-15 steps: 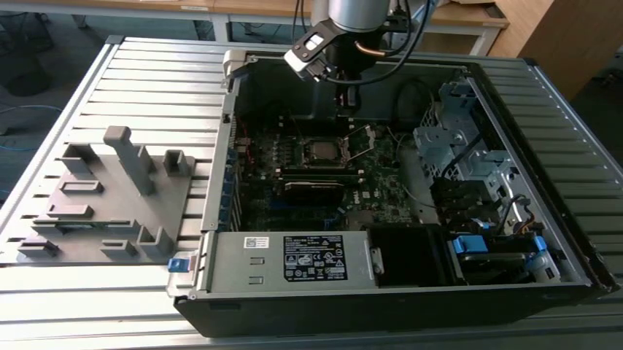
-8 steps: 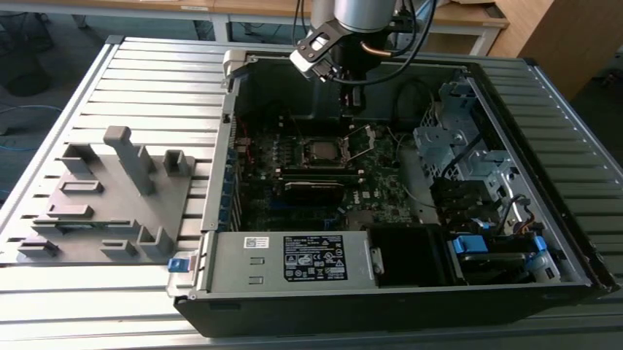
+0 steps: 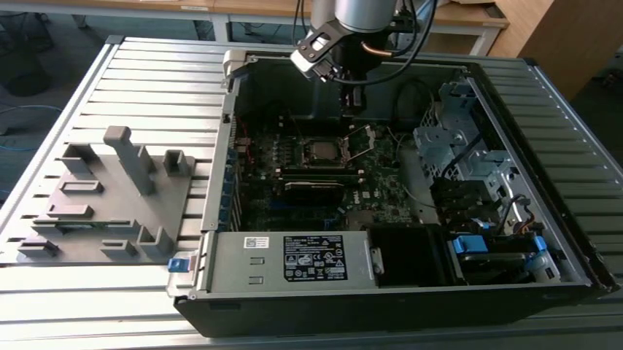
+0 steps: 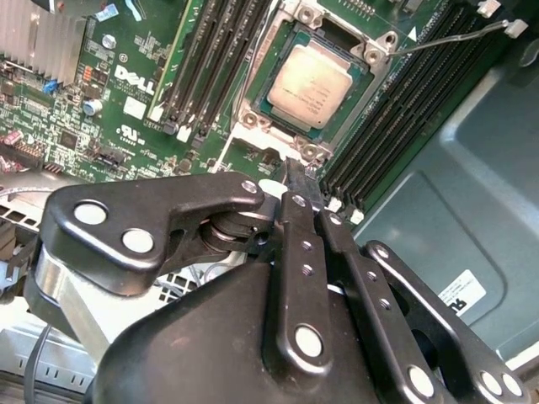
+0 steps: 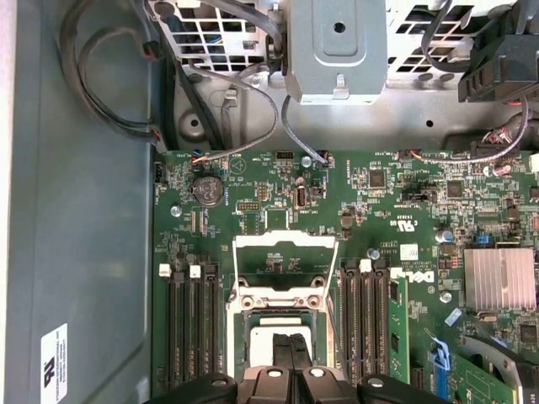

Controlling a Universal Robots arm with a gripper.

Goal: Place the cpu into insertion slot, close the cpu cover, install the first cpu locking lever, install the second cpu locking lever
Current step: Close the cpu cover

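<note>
The cpu, a small silver-grey square, lies flat in its insertion slot on the green motherboard. The cpu cover, a thin metal frame with an open centre, is swung back from the socket on its hinge and stands up in the exterior view. My gripper hangs just above the socket, its fingers shut together with nothing between them in both wrist views. It partly hides the cpu. A thin metal lever sticks out from one socket corner.
Black memory slots flank the socket on both sides. Cables and a metal drive cage line the open computer case. A grey fixture block stands on the slatted table at the exterior view's left.
</note>
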